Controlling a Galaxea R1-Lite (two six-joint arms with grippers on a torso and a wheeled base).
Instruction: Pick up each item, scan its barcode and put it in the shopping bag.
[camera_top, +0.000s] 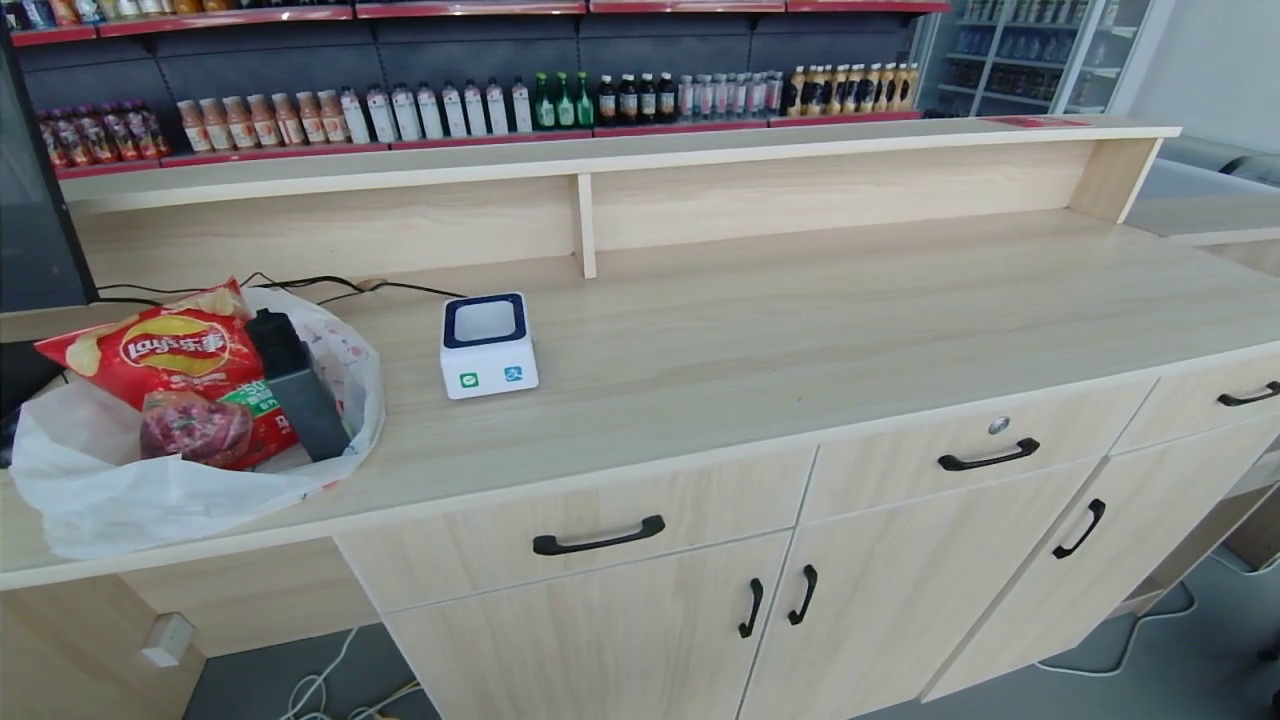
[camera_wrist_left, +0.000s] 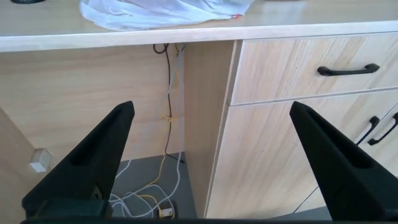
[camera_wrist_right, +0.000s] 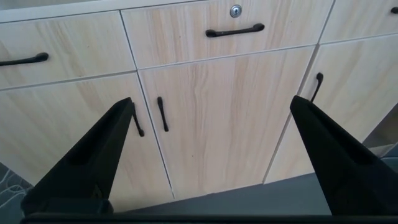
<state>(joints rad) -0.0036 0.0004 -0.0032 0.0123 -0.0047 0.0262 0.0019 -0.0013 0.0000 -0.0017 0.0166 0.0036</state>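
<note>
While the left jaws and the right jaws stand spread wide before the cabinet fronts (camera_wrist_right: 217, 124) under the desk (camera_top: 760, 330), the shopping bag (camera_top: 90, 490) lies on it at lower left, holding a chip packet (camera_top: 170, 355), a red pouch (camera_top: 195, 428) and a dark bottle (camera_top: 295, 385); the white scanner (camera_top: 488, 345) sits near it, with bottle shelves (camera_top: 500, 100) along the top.

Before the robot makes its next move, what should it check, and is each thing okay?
1. Left gripper open and empty: ok.
2. Right gripper open and empty: ok.
3. Chips and dark bottle inside the bag: ok.
4. Scanner upright on the counter, window uncovered: ok.
5. Every item in the bag scanned: cannot tell.
</note>
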